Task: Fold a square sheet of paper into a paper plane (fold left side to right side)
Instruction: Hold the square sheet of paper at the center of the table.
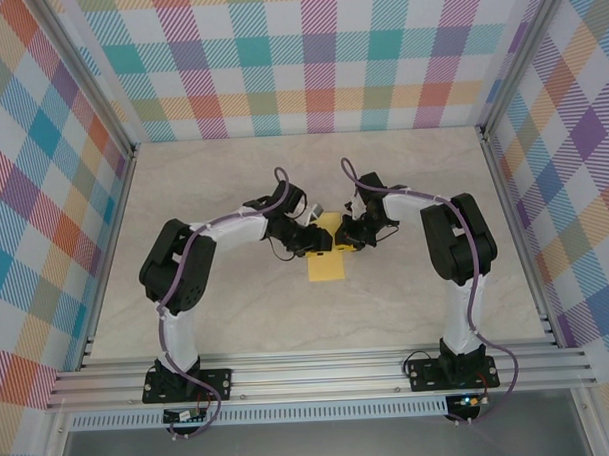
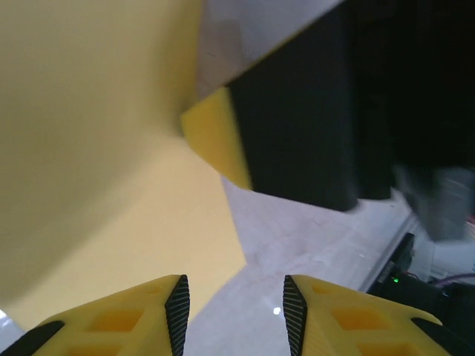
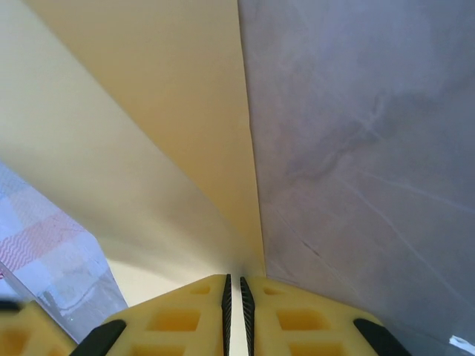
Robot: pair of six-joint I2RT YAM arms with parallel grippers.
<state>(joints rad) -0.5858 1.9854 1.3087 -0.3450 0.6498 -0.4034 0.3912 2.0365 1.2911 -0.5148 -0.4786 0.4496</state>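
You had one square sheet of paper [image 1: 327, 265], yellow and unmarked, lying near the middle of the tabletop [image 1: 238, 320], its far end caught between the two arms and its near end flat and free. Your right fingers [image 3: 226, 304] were nearly shut at the sheet's edge, and from the right wrist you could see the sheet [image 3: 148, 148] running up from them beside the bare marbled tabletop [image 3: 356, 148]. Your left fingers [image 2: 178, 308] stood apart, with tabletop visible through the gap and nothing between them. The sheet [image 2: 96, 185] lay along their left side, its corner reaching just past the left pad. Straight ahead of them, one yellow finger [image 2: 215, 144] of the right arm and its black body stood in the way, close over the sheet's corner. From above, the left fingers [image 1: 315, 242] and right fingers [image 1: 347, 239] faced each other across the sheet. Around you were three plaid walls [image 1: 319, 57] and one aluminium rail [image 1: 320, 373] carrying both arm bases.
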